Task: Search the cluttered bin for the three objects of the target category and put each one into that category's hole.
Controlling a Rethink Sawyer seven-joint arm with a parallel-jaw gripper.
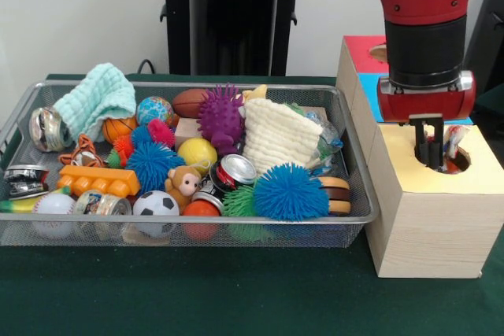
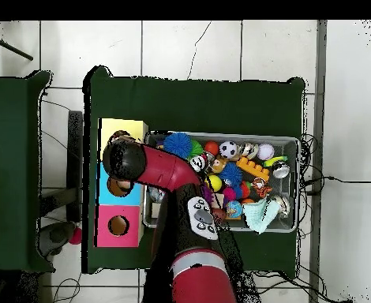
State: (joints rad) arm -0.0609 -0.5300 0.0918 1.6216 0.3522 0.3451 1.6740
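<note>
A green surface [image 1: 236, 297] carries a wide wire-mesh cluttered bin [image 1: 358, 218] heaped with toys, balls and cloths, and beside it a pale wooden box [image 1: 429, 230] whose top has a yellow-surround hole [image 1: 461, 164]. The red arm reaches down so its end effector [image 1: 430, 155] sits in that hole beside a multicoloured rope toy [image 1: 454, 141]; its fingers are together. This looks like the drop-off step; next would be pushing deeper into the hole, then searching the bin, where an orange-and-black rope toy [image 1: 83, 153] shows near the left side.

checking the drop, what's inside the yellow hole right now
The end effector reaches into the yellow hole, with a white multicolour rope toy at its rim. Deeper inside is hidden.
</note>
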